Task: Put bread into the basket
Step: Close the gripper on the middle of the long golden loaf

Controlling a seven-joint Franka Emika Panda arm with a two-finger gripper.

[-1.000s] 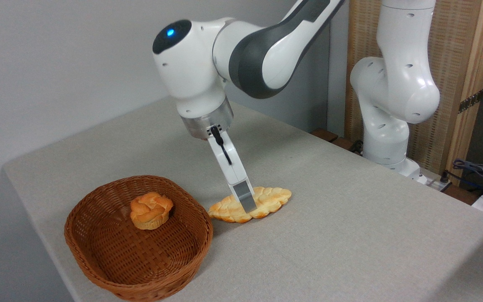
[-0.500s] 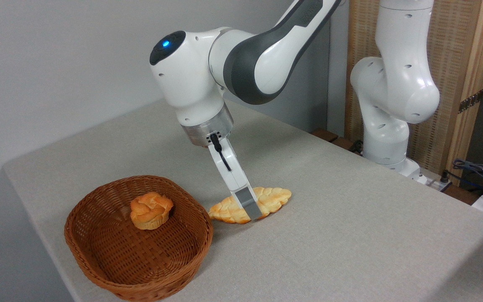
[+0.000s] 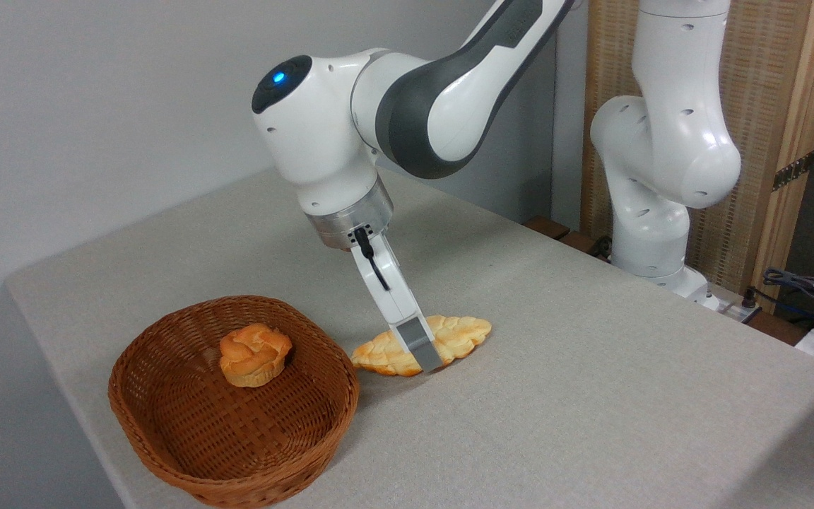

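The bread (image 3: 458, 332), a long flat braided loaf, lies on the grey table just right of the basket (image 3: 179, 472). Its left tip meets the basket's braided rim. My gripper (image 3: 424, 352) reaches down across the middle of the loaf. Its near finger (image 3: 417, 339) stands against the loaf's front edge with its tip at the tabletop. The far finger is hidden behind the near one and the loaf, so how the jaws stand does not show. The loaf rests on the table.
A small round knotted bun (image 3: 254, 355) sits inside the basket toward its back. The arm's white base (image 3: 651, 233) stands at the table's far right edge, with cables (image 3: 803, 290) beyond it. The table's left edge runs close to the basket.
Over the second, the wrist sank slightly and the near finger slid down the loaf's front edge to the table. Between half a second ago and now almost nothing moved.
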